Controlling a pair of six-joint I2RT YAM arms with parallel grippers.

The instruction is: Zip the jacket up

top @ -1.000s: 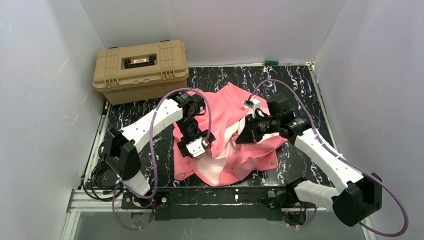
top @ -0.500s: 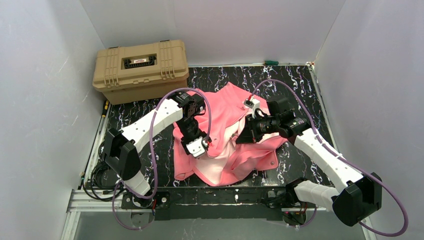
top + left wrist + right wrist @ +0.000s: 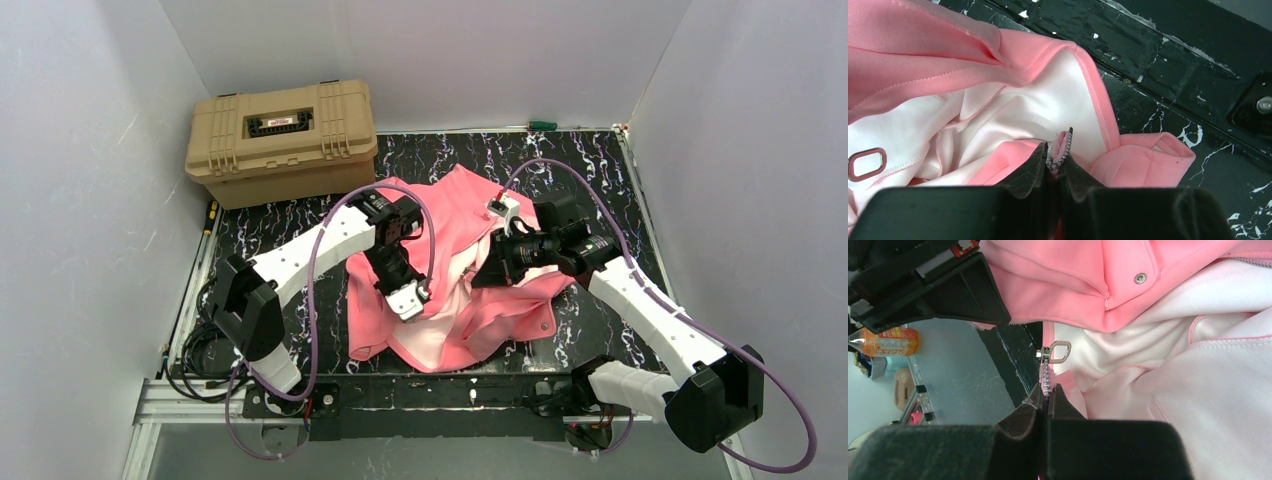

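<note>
I see one jacket (image 3: 462, 205), lying open in the middle of the table (image 3: 600, 160) between my two arms. One tan case (image 3: 283, 140) stands at the far left corner. My left gripper (image 3: 1054, 161) is pressed together on a zipper edge of the jacket. My right gripper (image 3: 1048, 392) is also clamped on a zipper edge, just below the one zipper slider (image 3: 1046, 354). The label on the case lid is too small to read.

Crumpled salmon-pink jacket (image 3: 457, 205), front unzipped

Black marbled table (image 3: 600, 160) carries the jacket (image 3: 460, 200); a tan case (image 3: 285, 140) behind.
</note>
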